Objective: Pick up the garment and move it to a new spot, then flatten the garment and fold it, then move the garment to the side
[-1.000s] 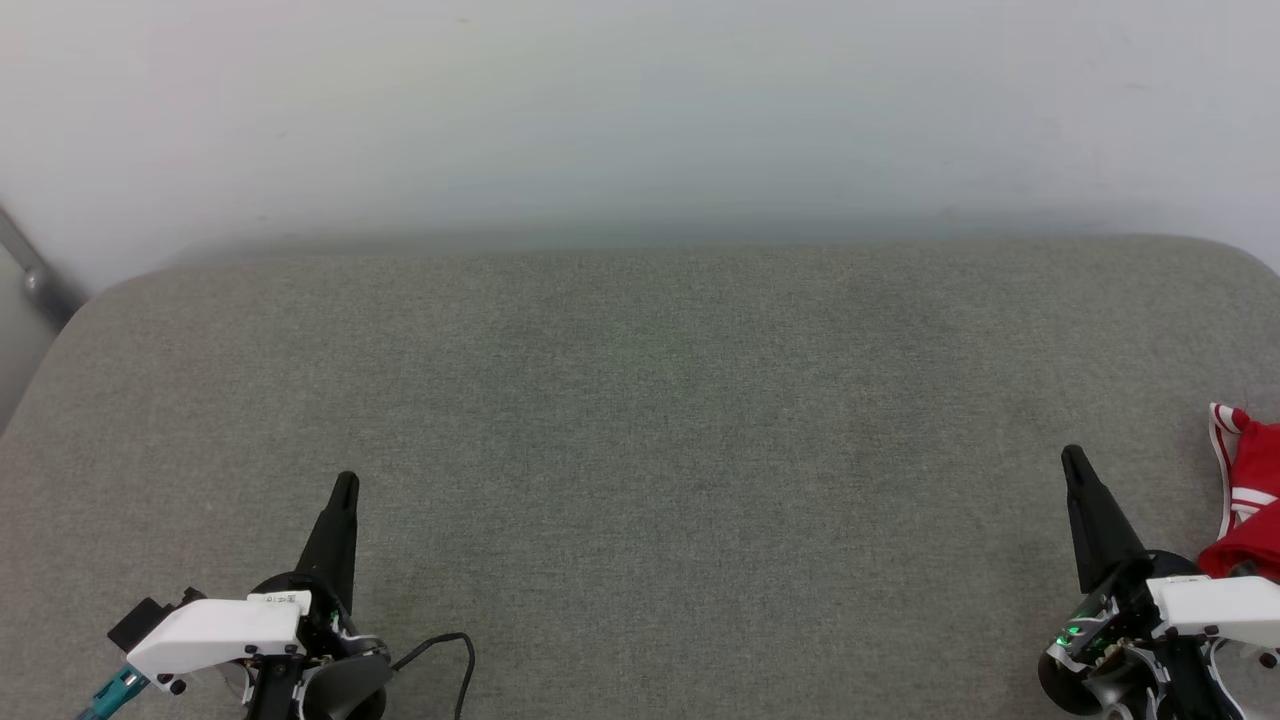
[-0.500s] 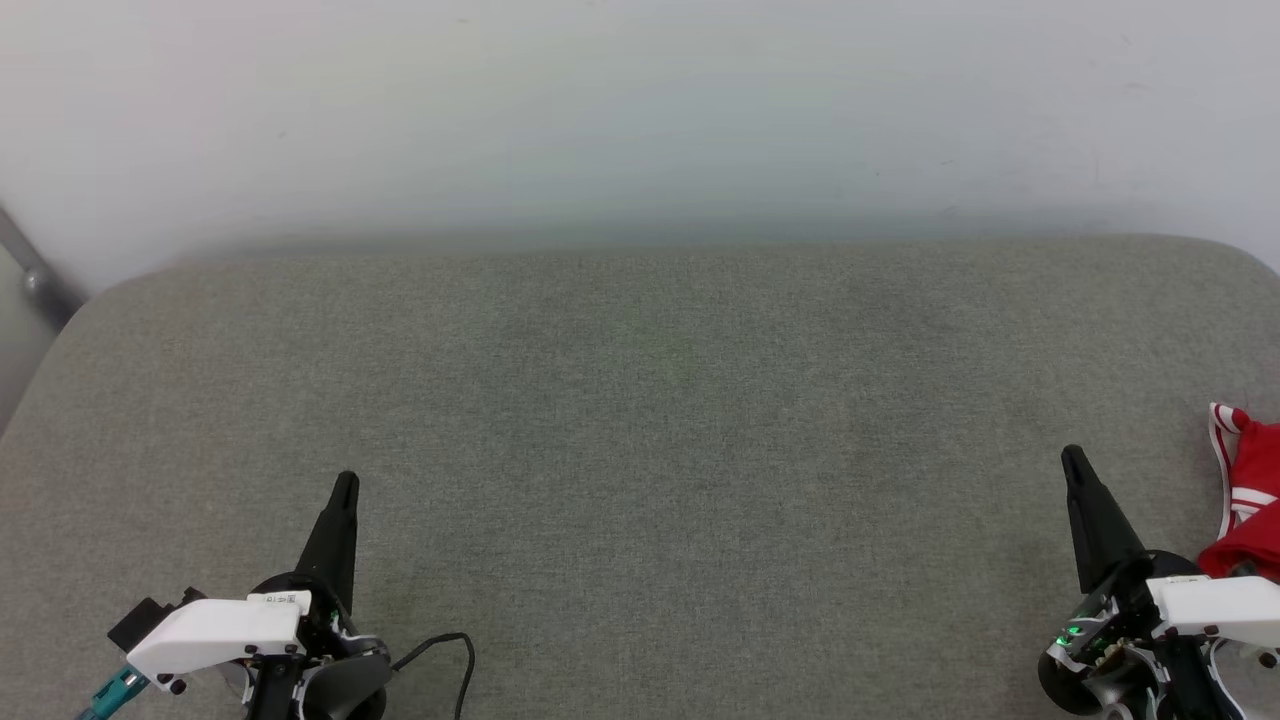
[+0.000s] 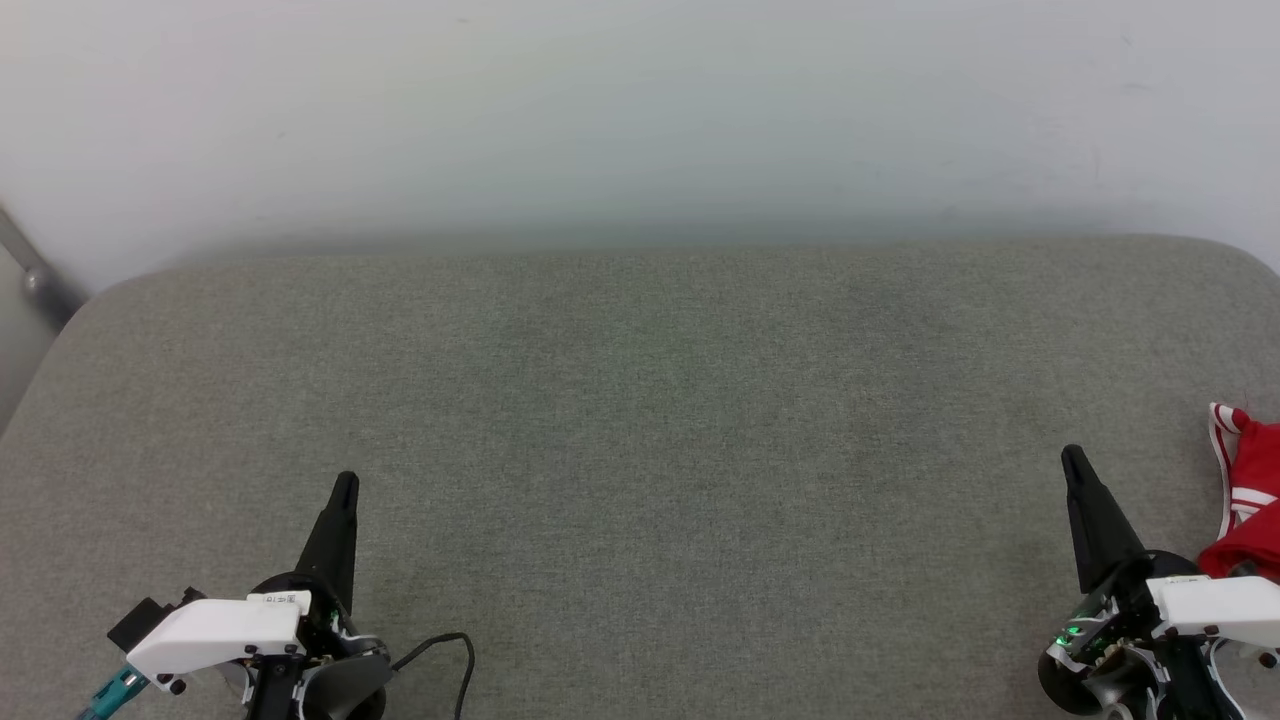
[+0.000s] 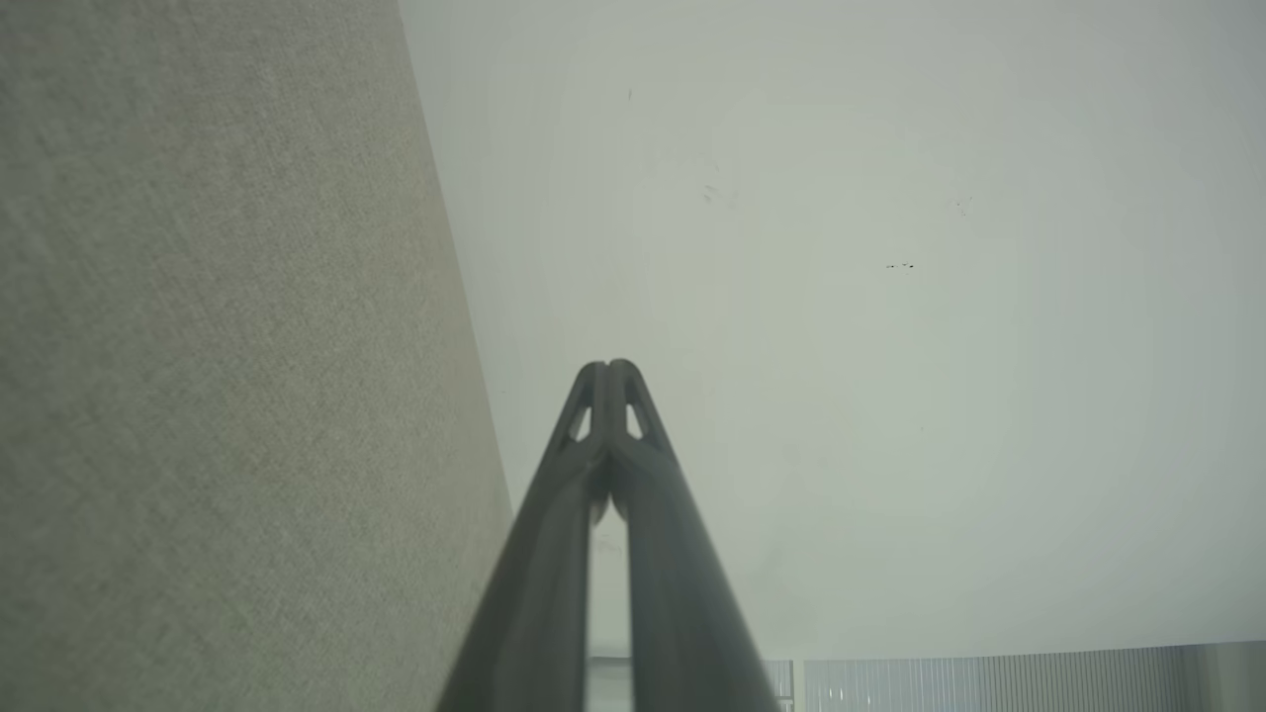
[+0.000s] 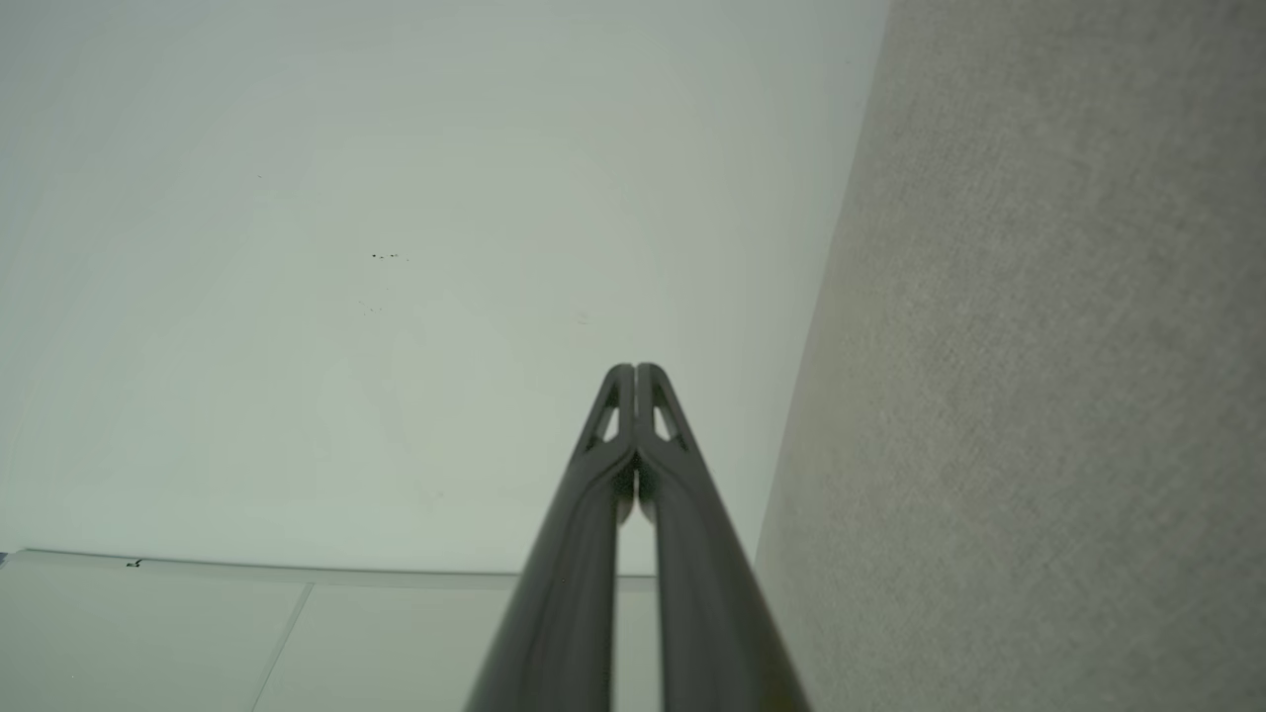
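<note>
Nothing's been moved since a second ago. The left end effector and right end effector are clenched shut, empty. The crumpled red-and-white jersey garment is bunched at the right edge of the grey fabric surface (soft, light, floppy, probably); a raised fold should be pinched.

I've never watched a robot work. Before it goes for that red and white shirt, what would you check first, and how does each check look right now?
1. Garment located: ok. It lies at the right edge of the head view.
2. Whole garment in sight: not ok. The picture's edge cuts it off, so how it is bunched cannot be told.
3. Right gripper ready to grab: not ok. Its fingers are shut, with nothing between them.
4. Left gripper free: ok. It is shut on nothing, far from the garment.
5. Room to lay the garment out: ok. A wide stretch of grey surface shows between the grippers.
6. Right arm touching the garment: cannot tell.
</note>
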You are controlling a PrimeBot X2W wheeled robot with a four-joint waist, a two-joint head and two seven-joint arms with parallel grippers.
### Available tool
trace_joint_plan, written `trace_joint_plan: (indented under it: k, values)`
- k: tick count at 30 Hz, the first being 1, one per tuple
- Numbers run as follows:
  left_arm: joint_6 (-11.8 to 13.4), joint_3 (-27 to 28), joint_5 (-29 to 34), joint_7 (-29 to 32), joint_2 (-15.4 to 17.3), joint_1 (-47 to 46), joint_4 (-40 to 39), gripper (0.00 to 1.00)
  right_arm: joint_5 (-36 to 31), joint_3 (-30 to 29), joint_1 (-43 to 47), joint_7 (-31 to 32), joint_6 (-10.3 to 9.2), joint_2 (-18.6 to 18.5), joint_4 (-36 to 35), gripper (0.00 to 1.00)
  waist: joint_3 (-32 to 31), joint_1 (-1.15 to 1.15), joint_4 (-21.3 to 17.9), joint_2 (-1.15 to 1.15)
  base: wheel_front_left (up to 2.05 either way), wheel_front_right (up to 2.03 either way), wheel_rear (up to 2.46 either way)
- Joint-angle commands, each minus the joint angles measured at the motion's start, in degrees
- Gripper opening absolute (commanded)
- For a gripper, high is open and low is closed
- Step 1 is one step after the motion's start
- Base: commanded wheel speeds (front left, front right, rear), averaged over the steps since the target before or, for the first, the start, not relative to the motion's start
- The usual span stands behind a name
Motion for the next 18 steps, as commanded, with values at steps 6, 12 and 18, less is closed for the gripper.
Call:
trace_joint_plan:
  k: [6, 12, 18]
  values:
    - [-0.13, 0.22, 0.08, 0.26, -0.11, -0.44, 0.02, 0.00, 0.20, 0.01, -0.63, 0.04, 0.00, 0.23, 0.05, 0.00, 0.00, 0.00, 0.00, 0.00, 0.00, 0.00, 0.00]
    - [-0.13, 0.23, 0.08, 0.27, -0.12, -0.44, 0.01, 0.00, 0.20, 0.00, -0.63, 0.03, 0.00, 0.23, 0.05, 0.00, 0.00, 0.00, 0.00, 0.00, 0.00, 0.00, 0.00]
    - [-0.13, 0.24, 0.09, 0.28, -0.13, -0.44, 0.01, 0.00, 0.21, 0.01, -0.63, 0.03, 0.00, 0.23, 0.05, 0.00, 0.00, 0.00, 0.00, 0.00, 0.00, 0.00, 0.00]
